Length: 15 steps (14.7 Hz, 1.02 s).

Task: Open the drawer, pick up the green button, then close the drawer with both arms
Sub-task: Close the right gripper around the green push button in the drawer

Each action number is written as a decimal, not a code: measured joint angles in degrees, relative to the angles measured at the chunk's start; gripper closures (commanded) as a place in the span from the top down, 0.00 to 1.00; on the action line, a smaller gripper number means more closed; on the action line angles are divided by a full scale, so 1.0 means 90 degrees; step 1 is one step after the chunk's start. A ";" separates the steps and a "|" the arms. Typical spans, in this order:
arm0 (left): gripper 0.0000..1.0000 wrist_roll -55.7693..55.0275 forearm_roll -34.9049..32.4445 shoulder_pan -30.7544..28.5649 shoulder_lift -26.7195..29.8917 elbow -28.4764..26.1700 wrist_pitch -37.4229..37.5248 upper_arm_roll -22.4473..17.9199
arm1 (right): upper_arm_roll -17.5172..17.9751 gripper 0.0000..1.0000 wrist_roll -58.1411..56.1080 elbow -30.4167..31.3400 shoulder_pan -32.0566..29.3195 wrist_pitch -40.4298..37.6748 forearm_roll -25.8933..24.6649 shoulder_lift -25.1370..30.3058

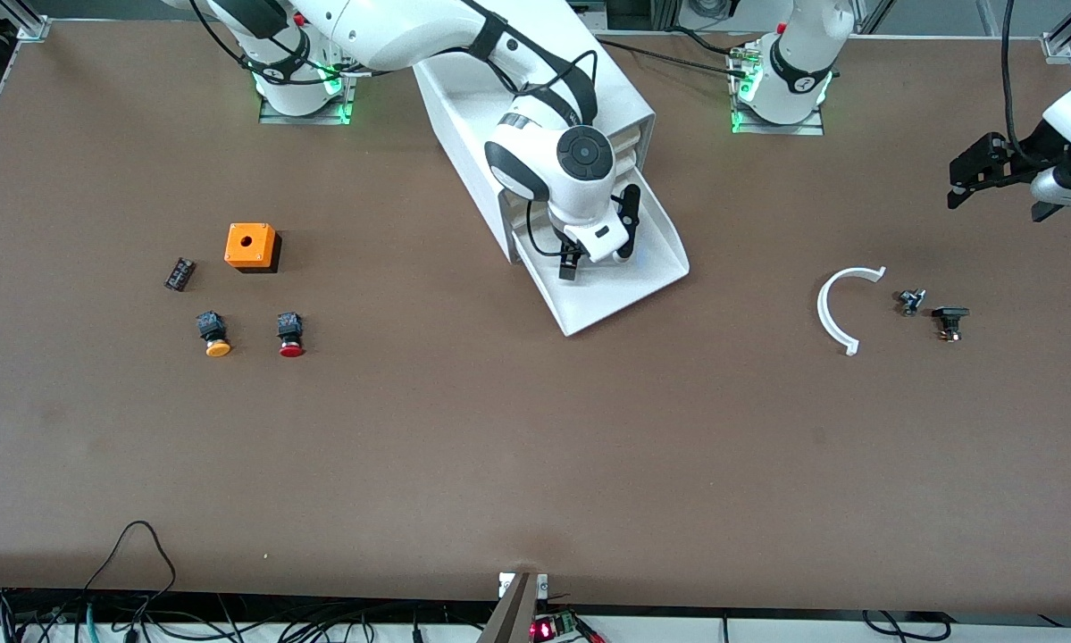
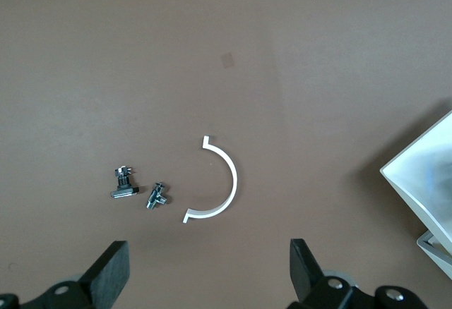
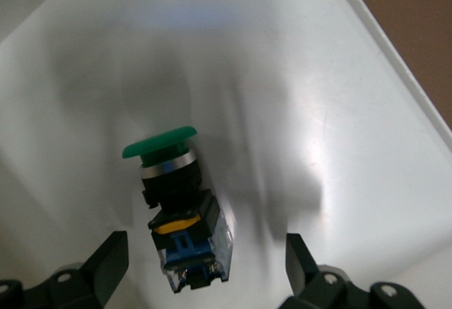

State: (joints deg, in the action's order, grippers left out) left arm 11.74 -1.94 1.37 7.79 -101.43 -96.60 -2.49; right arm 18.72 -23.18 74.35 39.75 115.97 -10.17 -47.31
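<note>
Two arms work at our brown desk (image 1: 499, 446). Our right claw (image 1: 599, 253) hangs low over the pulled-out drawer (image 1: 651, 277), the lowest one of the white cabinet (image 1: 464, 116). Its fingers (image 3: 106, 263) stand wide apart, one on each side of the button (image 3: 176, 203), and they hold nothing. The button lies on its side on the drawer's white floor, with its green cap on one end and its blocky body on the other.

Our left claw (image 1: 968, 183) waits in the air over the left arm's end of the desk. Its fingers (image 2: 113, 270) are spread wide too, and it is empty. Under it we see a white half ring (image 2: 220, 182) and two small dark metal parts (image 2: 138, 190) just beside it.

Toward the right arm's end sit an orange box (image 1: 251, 247), an orange-capped button (image 1: 213, 335) and a red-capped button (image 1: 290, 335).
</note>
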 measured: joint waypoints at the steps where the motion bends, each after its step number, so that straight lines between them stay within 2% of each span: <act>1: 1.00 0.0000 0.0000 0.0000 -0.0009 0.0012 -0.0005 -0.0009 | 0.0000 0.71 0.0000 0.0000 -0.0002 0.0012 0.0000 -0.0014; 3: 1.00 0.0000 0.0000 0.0001 -0.0023 0.0032 -0.0013 -0.0015 | 0.0000 0.54 0.0000 0.0000 -0.0014 0.0101 0.0000 -0.0023; 5: 1.00 0.0000 0.0000 0.0013 -0.0043 0.0074 -0.0012 -0.0015 | 0.0000 0.41 -0.0035 -0.0006 -0.0038 0.0271 0.0000 -0.0024; 15: 1.00 0.0005 0.0004 0.0080 -0.0425 0.0185 -0.0010 0.0019 | 0.0003 0.14 -0.0221 -0.0067 -0.0047 0.0363 0.0000 -0.0024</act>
State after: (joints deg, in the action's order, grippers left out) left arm 11.78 -1.91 2.09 3.96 -99.76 -96.69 -2.31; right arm 18.75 -25.17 73.74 39.33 119.24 -10.18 -47.53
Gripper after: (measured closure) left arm 0.000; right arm 0.665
